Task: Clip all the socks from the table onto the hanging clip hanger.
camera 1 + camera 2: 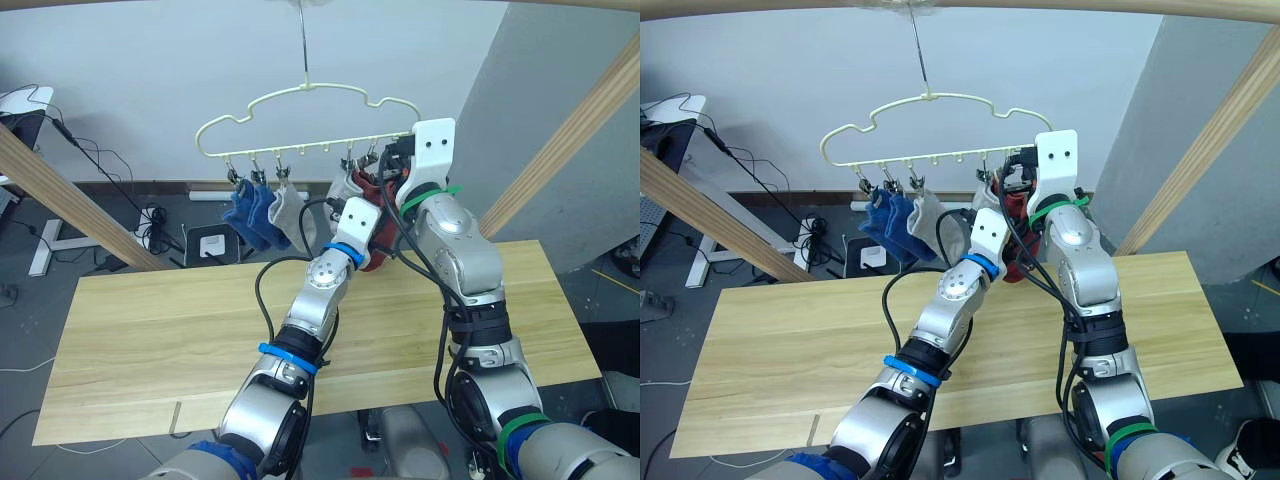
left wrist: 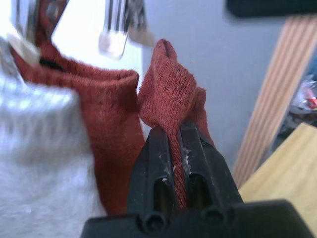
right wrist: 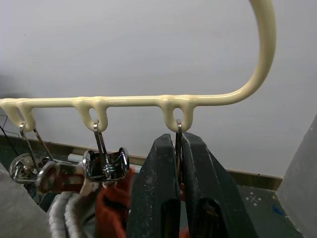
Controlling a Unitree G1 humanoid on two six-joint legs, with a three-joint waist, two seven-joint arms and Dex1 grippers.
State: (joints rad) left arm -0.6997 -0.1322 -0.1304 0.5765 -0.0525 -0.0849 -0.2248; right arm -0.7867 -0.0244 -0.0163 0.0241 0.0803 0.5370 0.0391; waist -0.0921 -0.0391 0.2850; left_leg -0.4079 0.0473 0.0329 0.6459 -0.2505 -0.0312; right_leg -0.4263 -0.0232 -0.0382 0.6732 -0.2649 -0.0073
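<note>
Hanging from the clip hanger (image 1: 305,120) are five socks: two blue socks (image 1: 248,212) and one light grey sock (image 1: 287,216) on the robot's left side of the bar, then another grey sock (image 2: 39,148) and a rust-red sock (image 2: 111,134) farther to the right, partly hidden behind the arms. A sixth, second rust-red sock (image 2: 171,84) is pinched between the closed fingers of the left gripper (image 2: 174,144) and held just below the hanger's rightmost end, beside the clipped red one. The left arm reaches up and forward from the table (image 1: 150,330), forearm angled steeply toward the hanger. The right arm rises higher still, its wrist bent so the right gripper (image 3: 178,153) meets the bar from below; its two fingers are pressed together on the last metal clip (image 3: 179,130), the wire loop running between them. The neighbouring clip (image 3: 105,163) hangs just beside it, biting red fabric. Slanted wooden beams (image 1: 70,200) frame the scene on both sides, and cables and a power strip (image 1: 212,243) lie on the floor behind the table.
</note>
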